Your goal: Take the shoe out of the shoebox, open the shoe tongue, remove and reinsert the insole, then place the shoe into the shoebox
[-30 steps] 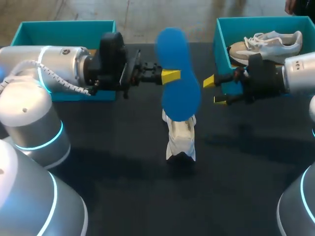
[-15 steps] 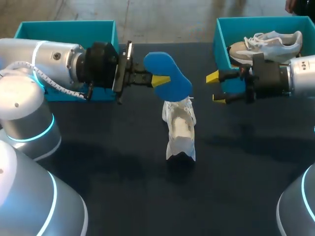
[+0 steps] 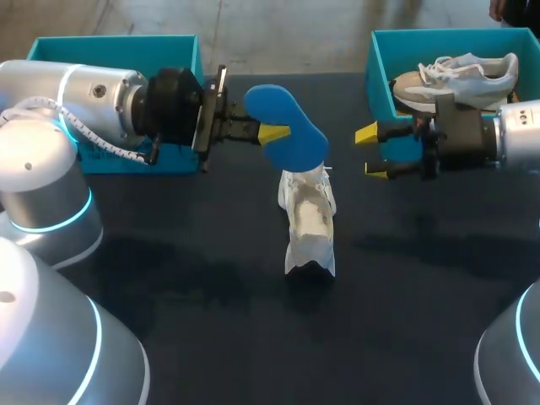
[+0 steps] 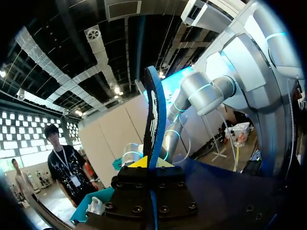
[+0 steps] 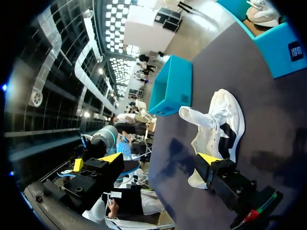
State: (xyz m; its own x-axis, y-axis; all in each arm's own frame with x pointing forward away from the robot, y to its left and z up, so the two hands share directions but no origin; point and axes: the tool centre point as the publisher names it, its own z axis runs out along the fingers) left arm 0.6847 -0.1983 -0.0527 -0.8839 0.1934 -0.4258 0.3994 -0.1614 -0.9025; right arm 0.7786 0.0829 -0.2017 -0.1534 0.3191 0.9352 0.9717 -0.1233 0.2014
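Head view | left gripper [image 3: 274,133]: fingers pinch blue insole [image 3: 304,139], held up over far end of white shoe [image 3: 309,221] | white shoe rests mid-worktop [image 3: 211,253] | right gripper [image 3: 372,153]: fingers spread, just beside shoebox [image 3: 381,59]

Even light fell from overhead onto the dark matte desk [image 3: 211,337]. Soft, faint shadows lay under the left arm [image 3: 93,101] and right arm [image 3: 515,126] and beside the white shoe [image 3: 308,224]. The silver casings showed a pale sheen without harsh glare, and their cyan rings glowed.
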